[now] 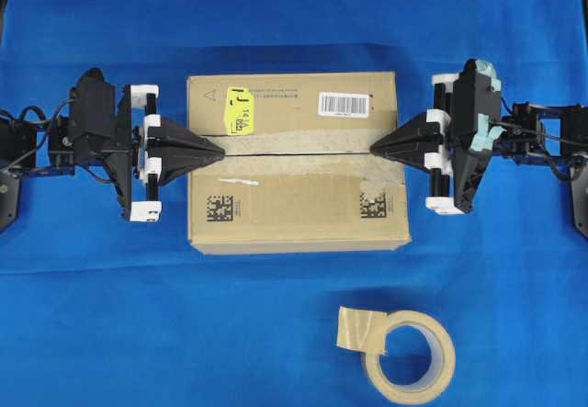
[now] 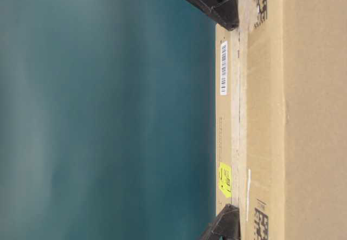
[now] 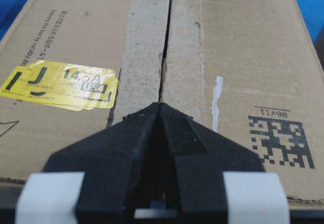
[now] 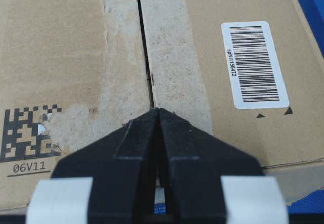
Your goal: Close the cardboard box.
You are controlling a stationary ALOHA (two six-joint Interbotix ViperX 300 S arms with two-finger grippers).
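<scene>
One cardboard box (image 1: 299, 162), brown corrugated, rectangular, sits mid-table on the blue cloth (image 1: 138, 315), its two top flaps down and meeting along a narrow dark seam (image 3: 166, 47). Pale, fibrous strips flank the seam where tape has torn the paper surface. Markings counted on top: one white barcode label (image 1: 344, 105), one layered yellow sticker (image 1: 240, 109) with glossy wrinkles, two black square matrix codes (image 1: 219, 208) (image 1: 373, 205), one thin white scuff (image 3: 216, 102). Left gripper (image 1: 219, 151), matte black and wedge-shaped, has its fingers pressed together to a point, tip resting on the box top at the left end of the seam. Right gripper (image 1: 375, 150), same build, fingers likewise together, tip at the seam's right end. One beige tape roll (image 1: 409, 356), ring-shaped with a loose creased tab, lies flat on the cloth near the box's front right corner, well apart from it.
</scene>
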